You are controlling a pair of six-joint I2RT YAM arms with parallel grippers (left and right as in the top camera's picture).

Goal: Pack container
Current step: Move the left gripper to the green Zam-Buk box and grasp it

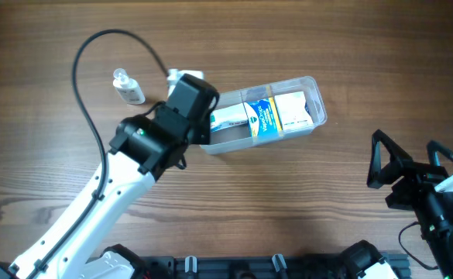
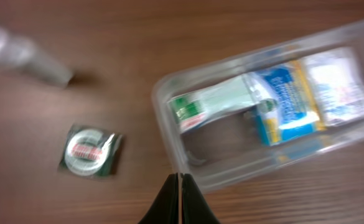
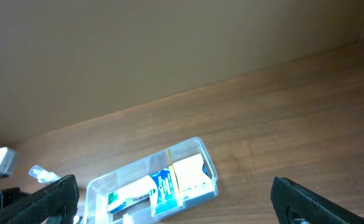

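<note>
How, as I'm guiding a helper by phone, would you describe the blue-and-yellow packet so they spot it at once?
Find the clear plastic container on the wooden table; it is the largest item there. Three items lie side by side inside it, and the packet is the middle one, between a white-and-green tube and a white box. It alone is blue with yellow edges.

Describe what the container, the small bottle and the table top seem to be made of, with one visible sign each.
Container: clear glossy plastic, it seems; the packets inside show through its walls.
Small bottle: opaque white, probably plastic, possibly glass; its body hides the wood behind it.
Table top: brown wood or wood-look laminate, fairly matt; grain lines run along it.
</note>
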